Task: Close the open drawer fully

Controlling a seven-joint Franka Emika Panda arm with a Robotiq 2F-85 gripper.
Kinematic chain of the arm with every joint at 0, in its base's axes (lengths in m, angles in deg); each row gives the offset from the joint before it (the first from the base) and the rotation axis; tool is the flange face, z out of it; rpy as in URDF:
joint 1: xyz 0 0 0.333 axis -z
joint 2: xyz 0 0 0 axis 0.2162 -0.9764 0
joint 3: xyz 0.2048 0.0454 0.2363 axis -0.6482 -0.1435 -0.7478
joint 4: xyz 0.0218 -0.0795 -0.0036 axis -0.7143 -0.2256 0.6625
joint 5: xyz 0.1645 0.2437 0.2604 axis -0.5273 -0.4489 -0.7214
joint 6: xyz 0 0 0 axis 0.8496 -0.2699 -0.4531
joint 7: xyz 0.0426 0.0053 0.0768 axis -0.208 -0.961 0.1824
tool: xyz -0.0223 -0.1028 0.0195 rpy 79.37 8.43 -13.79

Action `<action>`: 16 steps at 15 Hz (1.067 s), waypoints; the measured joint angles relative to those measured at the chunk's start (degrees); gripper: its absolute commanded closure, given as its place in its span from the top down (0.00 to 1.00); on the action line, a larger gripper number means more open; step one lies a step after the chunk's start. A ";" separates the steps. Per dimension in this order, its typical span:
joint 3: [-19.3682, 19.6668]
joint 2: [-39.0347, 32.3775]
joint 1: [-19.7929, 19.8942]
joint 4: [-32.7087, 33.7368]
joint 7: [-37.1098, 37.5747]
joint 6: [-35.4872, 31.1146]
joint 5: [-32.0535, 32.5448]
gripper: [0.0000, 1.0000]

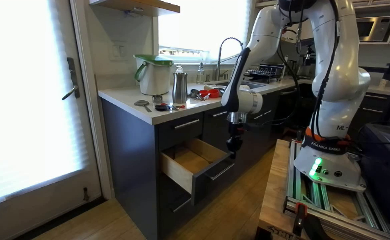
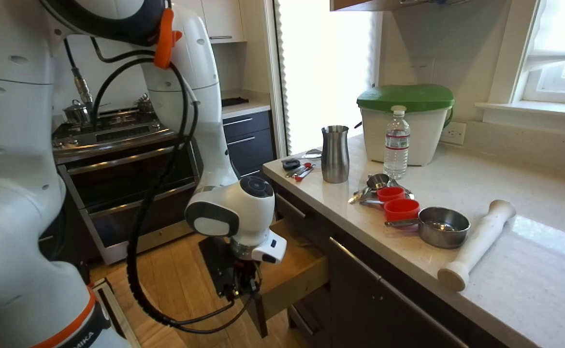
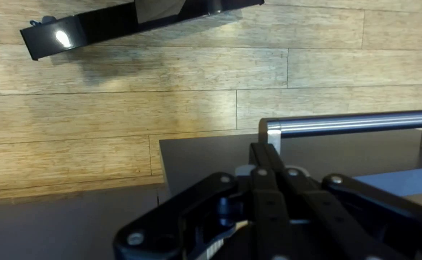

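- Drawer: smooth wood box, matt front
- Handle: smooth, shiny metal
- Gripper: matt black
- Tumbler: satiny metal
- Measuring cup: shiny metal
- Bin: smooth plastic
- Bottle: clear, glossy plastic
- Counter: smooth, glossy
- Floor: wood planks

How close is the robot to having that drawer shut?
Done: the shut pincer is close to the front of the drawer, near one end of its silver handle. In hand: probably setting up a push; it grips nothing, and contact is unclear. Left: the closing itself, since the drawer stands well out, its pale wooden box showing.
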 measured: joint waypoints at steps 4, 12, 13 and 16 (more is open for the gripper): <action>-5.53 -0.44 4.37 0.14 -1.82 -7.05 -6.22 0.00; -7.64 -5.43 6.11 2.59 -0.83 -18.77 -8.09 0.00; -8.09 -6.35 6.57 3.27 -0.60 -19.61 -8.09 0.00; -11.01 -9.31 9.47 5.62 -0.19 -23.27 -8.03 0.00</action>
